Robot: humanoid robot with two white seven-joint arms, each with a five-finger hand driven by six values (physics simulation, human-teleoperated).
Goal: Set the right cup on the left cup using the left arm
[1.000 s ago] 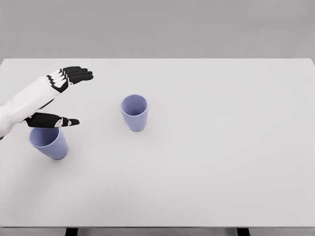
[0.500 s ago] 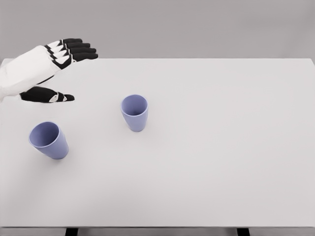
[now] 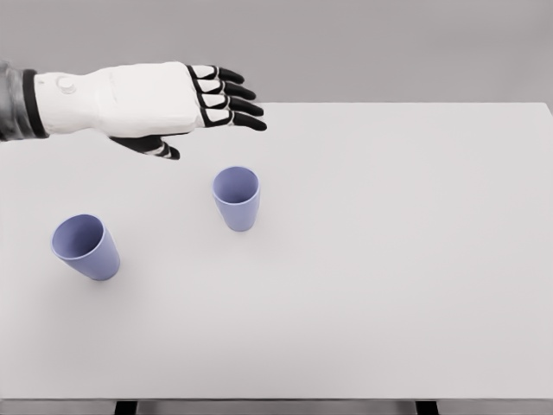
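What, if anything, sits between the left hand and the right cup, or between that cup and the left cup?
Nothing visible. The left hand, fingers spread and empty, hovers up and to the left of the right cup with only bare table between. The stretch from there to the left cup is bare too.

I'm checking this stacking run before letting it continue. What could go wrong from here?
1. The left hand hangs open above and behind the right cup, not yet around it; a careless descent could tip that upright cup over.
2. The left cup stands apart near the table's left edge, so a misaligned placement might knock it or fail to seat.
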